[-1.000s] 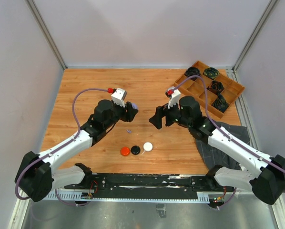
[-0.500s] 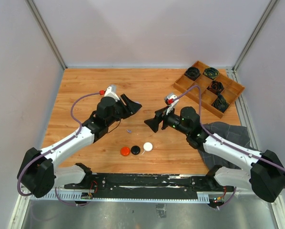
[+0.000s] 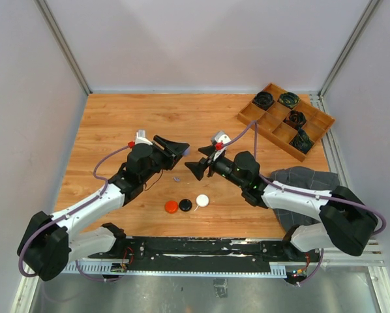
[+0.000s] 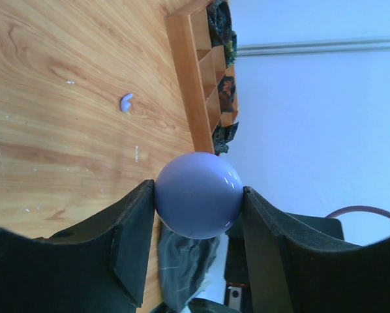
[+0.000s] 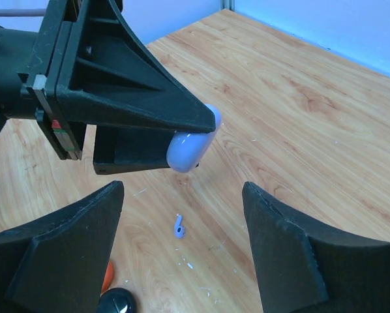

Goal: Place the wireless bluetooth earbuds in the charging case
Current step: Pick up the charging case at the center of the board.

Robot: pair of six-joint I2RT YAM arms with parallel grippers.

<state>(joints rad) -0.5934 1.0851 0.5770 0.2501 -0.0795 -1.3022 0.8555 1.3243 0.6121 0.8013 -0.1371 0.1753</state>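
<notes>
I see one pale purple earbud [image 5: 178, 225] lying on the wooden table [image 3: 117, 124], just below the round purple case [image 4: 198, 194]; my left gripper [image 3: 175, 146] clamps that case between its fingers; my right gripper [image 5: 182, 192] faces the case, jaws spread, holding nothing; three small discs [image 3: 185, 205] sit nearer me than the case.

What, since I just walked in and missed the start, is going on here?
The left tool holds a pale purple case off the table. The right tool, open and empty, points at it from close by. One purple earbud lies on the table near them, not yet picked up.
</notes>
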